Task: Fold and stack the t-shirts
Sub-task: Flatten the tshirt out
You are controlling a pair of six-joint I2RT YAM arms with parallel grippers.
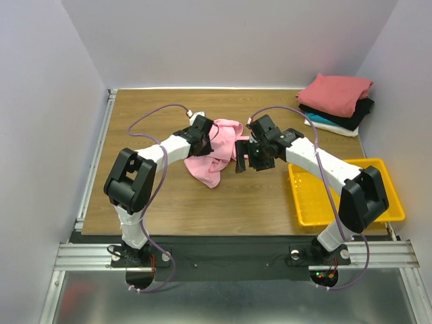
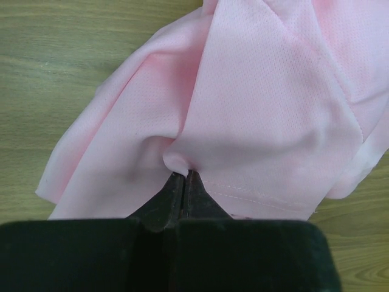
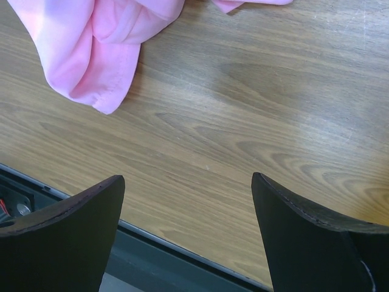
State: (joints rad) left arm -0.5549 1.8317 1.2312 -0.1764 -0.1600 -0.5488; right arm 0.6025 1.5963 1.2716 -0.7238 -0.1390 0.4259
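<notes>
Left claw, wrist view: my left claw point(image 2: 184, 182) is clamped on a fold of the pink shirt point(image 2: 261, 109), both fingers pressed together with cloth caught at the tips.
Pink shirt, same view: it spreads away from my fingertips in rumpled layers over the wooden table point(image 2: 73, 67).
Right claw, wrist view: my right claw point(image 3: 187, 177) stands wide apart and holds nothing; its dark fingers point(image 3: 67, 237) hang above bare wood.
Cloth past the right claw: a bunched lobe of the pink shirt point(image 3: 91, 48) lies at the upper left, well clear of my fingers.
Table edge: a dark rail point(image 3: 170, 261) runs across below the wood, between the two fingers.
Top view, middle: the pink shirt point(image 1: 212, 165) lies crumpled mid-table, my left claw point(image 1: 210, 138) on its far left part, my right claw point(image 1: 244, 154) just beside its right side.
Top view, far right corner: a stack with a red shirt point(image 1: 337, 93) on top, a black shirt point(image 1: 358, 115) under it, and a teal shirt point(image 1: 322, 120) peeking out below.
Top view, near right: a yellow tray point(image 1: 385, 202) sits by my right arm, apart from every shirt.
</notes>
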